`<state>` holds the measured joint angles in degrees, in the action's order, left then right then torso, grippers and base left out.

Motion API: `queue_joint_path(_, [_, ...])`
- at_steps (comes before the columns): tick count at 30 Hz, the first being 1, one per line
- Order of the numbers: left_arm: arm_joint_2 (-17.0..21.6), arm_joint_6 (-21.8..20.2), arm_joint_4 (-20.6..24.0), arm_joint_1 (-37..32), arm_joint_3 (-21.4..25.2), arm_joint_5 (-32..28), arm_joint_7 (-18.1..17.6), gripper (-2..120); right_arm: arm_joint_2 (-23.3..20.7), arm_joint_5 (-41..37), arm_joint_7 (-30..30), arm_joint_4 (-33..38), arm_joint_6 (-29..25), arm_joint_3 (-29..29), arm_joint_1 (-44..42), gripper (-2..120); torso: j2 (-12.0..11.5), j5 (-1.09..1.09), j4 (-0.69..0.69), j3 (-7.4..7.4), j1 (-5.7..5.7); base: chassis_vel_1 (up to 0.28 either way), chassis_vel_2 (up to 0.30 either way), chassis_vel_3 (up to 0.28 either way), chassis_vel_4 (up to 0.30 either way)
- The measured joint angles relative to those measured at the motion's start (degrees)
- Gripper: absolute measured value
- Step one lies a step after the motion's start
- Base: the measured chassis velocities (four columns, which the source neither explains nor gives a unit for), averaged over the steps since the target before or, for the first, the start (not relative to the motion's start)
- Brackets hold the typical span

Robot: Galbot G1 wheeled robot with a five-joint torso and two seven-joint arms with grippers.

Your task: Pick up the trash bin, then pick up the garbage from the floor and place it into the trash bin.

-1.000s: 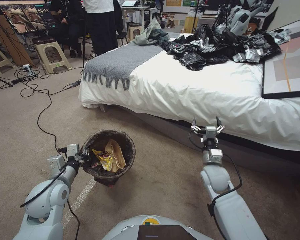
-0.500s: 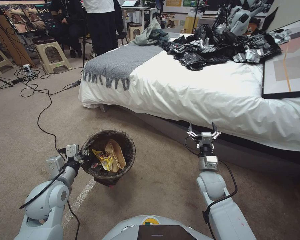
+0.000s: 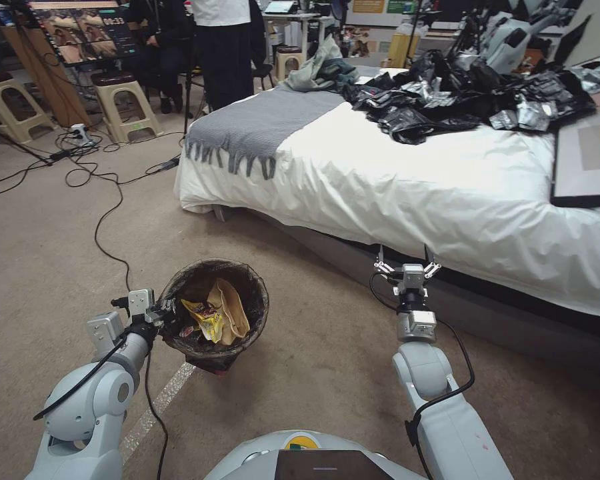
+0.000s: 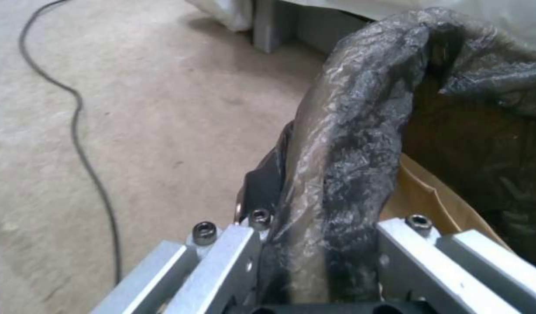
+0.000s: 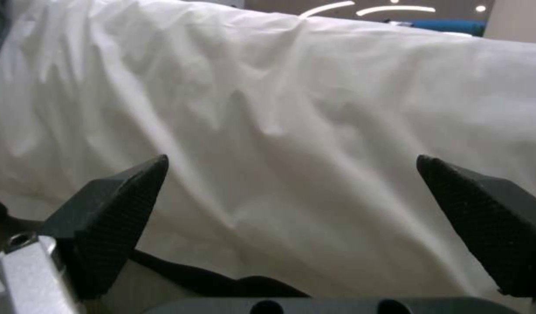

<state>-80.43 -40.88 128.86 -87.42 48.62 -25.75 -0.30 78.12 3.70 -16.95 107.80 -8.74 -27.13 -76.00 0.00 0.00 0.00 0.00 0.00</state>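
My left gripper (image 3: 159, 313) pinches the rim of the small round bin with the dark plastic bag liner (image 3: 215, 313), held just above the beige carpet floor (image 3: 47, 233). It looks light, but the bag is slippery, so the rim is the best spot. My right gripper (image 3: 405, 257) is wide open near the white bed (image 3: 413, 180). I can read no words.
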Motion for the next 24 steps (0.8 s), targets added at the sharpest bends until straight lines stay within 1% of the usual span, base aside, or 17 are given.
queue_joint_path(5, [-0.03, -0.28, 0.03, 0.08, 0.04, -0.3, -0.31, 5, 0.03, -0.11, 0.0, -0.07, 0.02, 0.08, -0.01, 100, 0.0, 0.0, 0.0, 0.0, 0.0, 0.074, 0.075, 0.07, 0.088])
queue_joint_path(8, [-0.05, -0.28, 0.06, 0.09, 0.14, -0.41, -0.34, 5, 0.09, -0.12, 0.0, -0.16, 0.02, 0.19, -0.01, 100, -0.01, 0.0, 0.02, 0.0, 0.0, 0.11, 0.104, 0.084, 0.1])
queue_joint_path(24, [0.07, -0.22, -0.54, 0.33, 0.49, -0.6, -0.23, 5, 0.25, -0.19, 0.02, -0.53, 0.28, 0.51, 0.42, 100, 0.0, 0.0, 0.0, 0.0, 0.0, 0.119, 0.121, 0.113, 0.117])
